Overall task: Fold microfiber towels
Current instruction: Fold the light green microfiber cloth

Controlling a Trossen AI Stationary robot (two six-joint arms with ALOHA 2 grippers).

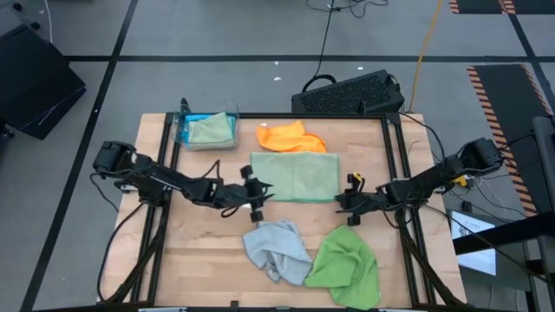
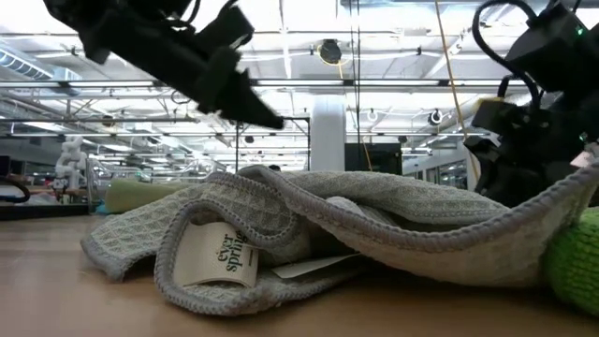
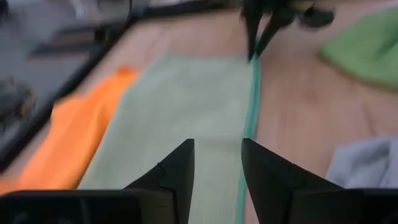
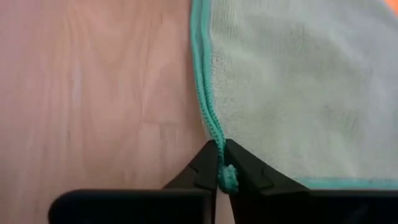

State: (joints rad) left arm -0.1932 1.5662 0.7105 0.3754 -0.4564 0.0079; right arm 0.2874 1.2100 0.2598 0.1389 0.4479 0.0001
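A pale sage green towel lies flat in a folded rectangle at the table's middle, teal hem along its near edge. My right gripper is shut on that hem at the towel's near right corner. My left gripper stands open over the towel's left end with nothing between its fingers. An orange towel lies just beyond the sage one. A crumpled light grey towel and a bright green towel lie near the front edge. My right gripper pinches the towel's teal hemmed edge between its two fingertips, at the near right corner. The fingers come from the table's right, slanting down, in line with the hem. The towel lies flat on the table, slack.
A clear bin at the far left holds a bright blue towel and a second sage one. A black keyboard-like object sits beyond the far edge. Bare wood shows at the front left.
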